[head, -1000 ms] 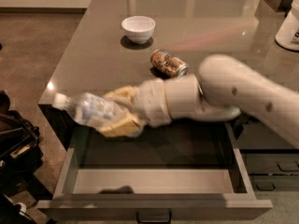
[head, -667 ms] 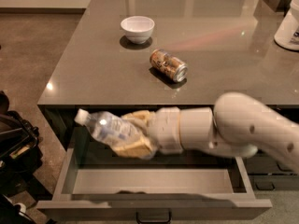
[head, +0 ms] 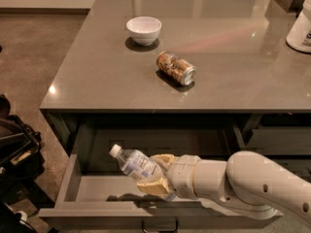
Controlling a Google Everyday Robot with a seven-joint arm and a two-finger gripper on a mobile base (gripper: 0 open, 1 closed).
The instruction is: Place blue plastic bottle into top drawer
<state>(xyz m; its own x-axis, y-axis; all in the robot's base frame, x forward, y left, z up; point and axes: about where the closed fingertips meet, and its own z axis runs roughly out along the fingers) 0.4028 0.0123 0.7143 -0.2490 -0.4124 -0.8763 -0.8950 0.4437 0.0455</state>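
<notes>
The blue plastic bottle (head: 135, 164) is clear with a pale blue-and-white label and a white cap pointing up and left. My gripper (head: 156, 174), with tan fingers (head: 153, 186), is shut on the bottle's lower end and holds it tilted inside the open top drawer (head: 87, 189), just above its flat grey bottom. The drawer is pulled out below the counter, and its small metal handle (head: 159, 224) shows on the front edge. My white arm (head: 243, 183) reaches in from the right.
On the grey counter (head: 97, 76) lie a brown-gold can (head: 176, 68) on its side and a white bowl (head: 144, 29). A white container (head: 300, 27) stands at the far right. Dark gear (head: 14, 149) sits on the floor at left.
My arm has lowered from counter-edge height into the open drawer, carrying the bottle down and to the right. The can and bowl have not moved.
</notes>
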